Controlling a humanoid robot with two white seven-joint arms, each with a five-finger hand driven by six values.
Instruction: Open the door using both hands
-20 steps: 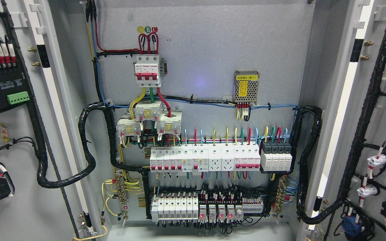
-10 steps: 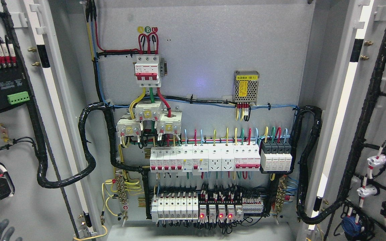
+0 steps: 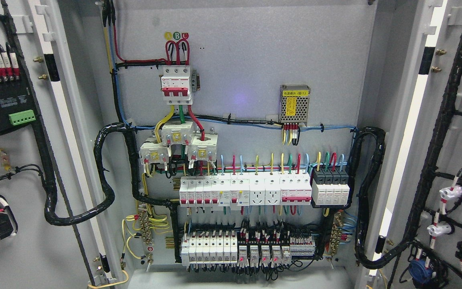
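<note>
Both doors of a grey electrical cabinet stand swung open. The left door shows its inner face with a black terminal block and wiring at the picture's left. The right door shows its inner face with black cable looms and white connectors at the right. Between them the cabinet's back panel is exposed. Neither of my hands shows in the head view.
On the panel sit a red-and-white main breaker, a metal power supply, rows of white breakers and lower relays with red lights. Thick black cable bundles loop from the panel to each door.
Half a second ago grey fingertips showed at the bottom left corner, in front of the left door. They have dropped out of view. The doors have not moved.
</note>
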